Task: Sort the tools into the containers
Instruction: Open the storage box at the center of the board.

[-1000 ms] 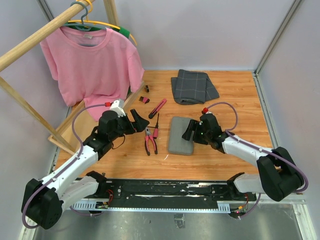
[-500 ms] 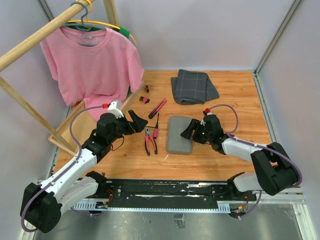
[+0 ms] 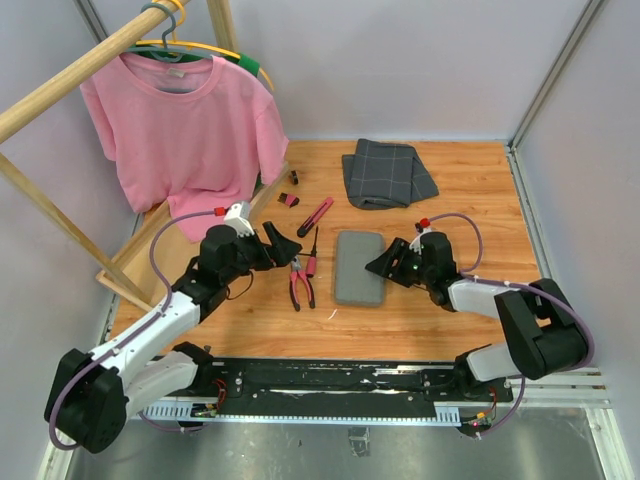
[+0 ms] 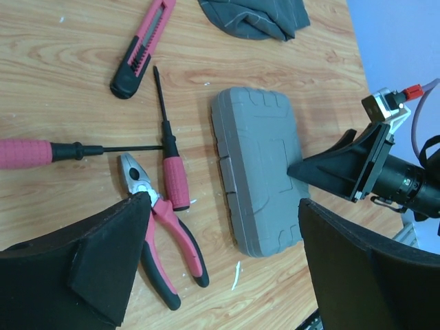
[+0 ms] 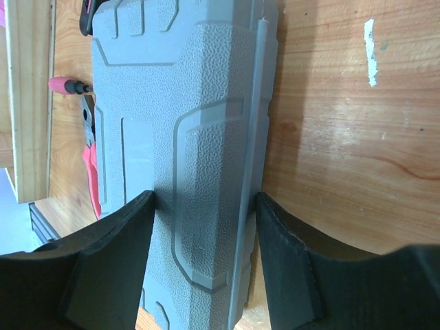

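The closed grey tool case lies flat in the middle of the worktop. The right gripper sits low at its right edge, fingers closed on it. Just left of the case lie red-handled pliers, a screwdriver and a pink utility knife, with the left gripper above them, wide and empty.

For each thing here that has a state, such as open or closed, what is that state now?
Case, closed, flat on the table.
Pliers, jaws shut.
Knife, no blade showing.
Shirt, hanging up.
Cloth, folded.
Left gripper, open.
Right gripper, closed on the case.
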Controlling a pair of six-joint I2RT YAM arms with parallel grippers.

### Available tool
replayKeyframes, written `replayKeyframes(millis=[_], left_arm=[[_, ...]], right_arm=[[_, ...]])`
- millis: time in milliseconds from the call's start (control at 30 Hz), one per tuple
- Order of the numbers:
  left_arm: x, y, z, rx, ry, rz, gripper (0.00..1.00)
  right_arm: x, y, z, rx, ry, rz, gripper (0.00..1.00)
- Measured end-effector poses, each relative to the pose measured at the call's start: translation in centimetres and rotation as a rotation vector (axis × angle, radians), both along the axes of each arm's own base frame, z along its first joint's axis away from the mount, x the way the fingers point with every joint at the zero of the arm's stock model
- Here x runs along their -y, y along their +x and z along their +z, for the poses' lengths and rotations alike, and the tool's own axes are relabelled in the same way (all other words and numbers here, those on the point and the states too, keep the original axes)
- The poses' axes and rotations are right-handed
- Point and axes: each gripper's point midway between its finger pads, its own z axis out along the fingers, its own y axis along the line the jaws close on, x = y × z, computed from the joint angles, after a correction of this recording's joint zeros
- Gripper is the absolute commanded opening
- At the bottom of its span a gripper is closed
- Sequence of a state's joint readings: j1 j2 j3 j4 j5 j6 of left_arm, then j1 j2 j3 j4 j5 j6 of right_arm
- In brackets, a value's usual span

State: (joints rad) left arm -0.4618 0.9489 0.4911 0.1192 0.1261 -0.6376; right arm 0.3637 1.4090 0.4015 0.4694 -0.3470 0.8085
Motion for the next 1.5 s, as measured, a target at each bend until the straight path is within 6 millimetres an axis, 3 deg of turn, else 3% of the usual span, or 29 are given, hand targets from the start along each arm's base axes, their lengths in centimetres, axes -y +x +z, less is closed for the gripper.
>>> replayKeyframes(millis=[533, 767, 1100, 1300, 1500], left_arm=[[3.0, 0.3, -3.3, -0.127, -0.081, -0.068, 0.89], [5.6, -0.3, -5.3, -0.190, -0.077, -0.091, 0.89], [9.4, 1.0, -7.0, -0.247, -0.100, -0.096, 0.91], [11.3, 0.8, -8.3, -0.274, -0.118, -0.122, 0.91], [13.3, 0.7, -8.2, -0.273, -0.149, -0.163, 0.91]], right_arm=[[1.4, 0.8, -0.3, 0.012, 0.130, 0.004, 0.46], [1.6, 1.2, -0.4, 0.011, 0.188, 0.013, 0.46], [1.9, 1.3, -0.4, 0.011, 0.201, 0.011, 0.46], [2.0, 1.3, -0.3, 0.010, 0.203, 0.010, 0.46], [2.0, 1.3, -0.3, 0.010, 0.204, 0.009, 0.45]])
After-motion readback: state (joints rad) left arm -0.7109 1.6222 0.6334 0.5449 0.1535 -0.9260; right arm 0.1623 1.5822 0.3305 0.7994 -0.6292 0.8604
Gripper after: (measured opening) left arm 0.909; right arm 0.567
